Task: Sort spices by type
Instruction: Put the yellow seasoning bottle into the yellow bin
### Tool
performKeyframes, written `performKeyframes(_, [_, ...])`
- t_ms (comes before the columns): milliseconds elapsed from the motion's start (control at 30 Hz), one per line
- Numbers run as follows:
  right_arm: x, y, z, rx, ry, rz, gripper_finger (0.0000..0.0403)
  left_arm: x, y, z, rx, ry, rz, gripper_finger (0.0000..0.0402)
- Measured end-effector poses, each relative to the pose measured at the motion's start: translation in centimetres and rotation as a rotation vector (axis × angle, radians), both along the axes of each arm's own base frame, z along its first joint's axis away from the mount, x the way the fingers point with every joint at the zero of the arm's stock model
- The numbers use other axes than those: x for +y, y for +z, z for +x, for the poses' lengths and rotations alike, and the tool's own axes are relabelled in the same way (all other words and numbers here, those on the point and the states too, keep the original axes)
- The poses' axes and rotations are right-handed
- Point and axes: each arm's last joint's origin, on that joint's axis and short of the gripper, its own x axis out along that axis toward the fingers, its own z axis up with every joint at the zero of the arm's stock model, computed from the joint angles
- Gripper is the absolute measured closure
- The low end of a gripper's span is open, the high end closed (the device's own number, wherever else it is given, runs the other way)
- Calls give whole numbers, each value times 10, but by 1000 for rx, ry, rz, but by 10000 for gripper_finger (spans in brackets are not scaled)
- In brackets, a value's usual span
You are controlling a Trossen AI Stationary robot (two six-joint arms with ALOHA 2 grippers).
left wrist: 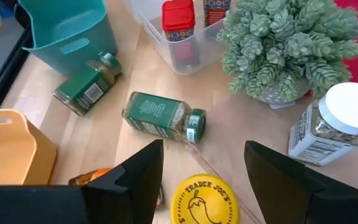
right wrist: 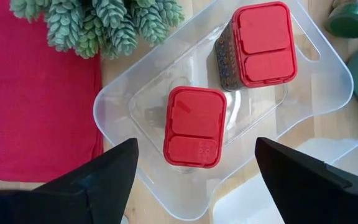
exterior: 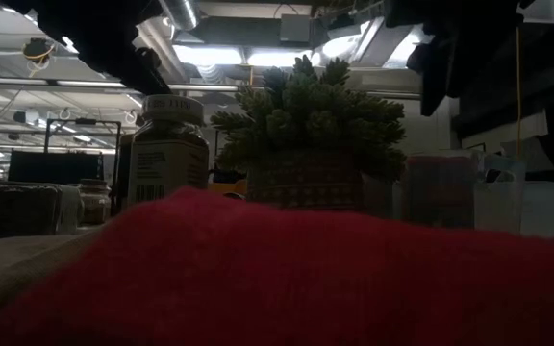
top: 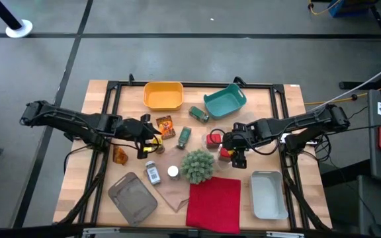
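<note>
My left gripper point(left wrist: 204, 149) point(top: 148, 142) stands open over a yellow-lidded jar point(left wrist: 204, 199), which stands upright between and below its fingers; neither finger touches it. Two green jars point(left wrist: 163, 116) point(left wrist: 89, 87) lie on their sides on the wood beyond it. A white-capped clear jar point(left wrist: 334, 124) stands upright beside the plant point(left wrist: 291, 43). My right gripper point(right wrist: 196, 146) point(top: 235, 153) hangs open, pointing down, above two red-capped tins point(right wrist: 194, 126) point(right wrist: 263, 43), both upright in a clear tray point(right wrist: 114, 102). An orange-brown packet point(top: 166, 125) lies flat near the yellow bin.
A yellow bin point(top: 163, 96) and a teal bin point(top: 225, 100) sit at the far edge. At the near edge are a grey bin point(top: 133, 197), a red cloth point(top: 213, 201) and a clear bin point(top: 268, 194). Another white-capped jar point(top: 153, 173) lies on its side.
</note>
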Motion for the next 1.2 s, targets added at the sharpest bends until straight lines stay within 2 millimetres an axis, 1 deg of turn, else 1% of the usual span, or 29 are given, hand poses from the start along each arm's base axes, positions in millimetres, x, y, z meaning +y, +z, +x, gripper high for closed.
performKeyframes(167, [0, 0, 0, 0, -24, 8, 79, 0, 0, 0, -7, 44, -48, 192])
performKeyframes(333, [0, 0, 0, 0, -26, 9, 79, 2, 0, 0, -23, 129, -65, 192])
performKeyframes(500, [0, 0, 0, 0, -26, 9, 79, 8, -3, 4, -20, 202, -98, 170])
performKeyframes(733, [0, 0, 0, 1, -25, 9, 79, 9, -6, 4, 6, 213, -98, 149])
performKeyframes(967, [0, 0, 0, 2, -25, 8, 79, 8, -9, 3, 38, 192, -150, 149])
performKeyframes(1200, [0, 0, 0, 3, -25, 8, 79, 8, -13, -2, 103, 223, -169, 149])
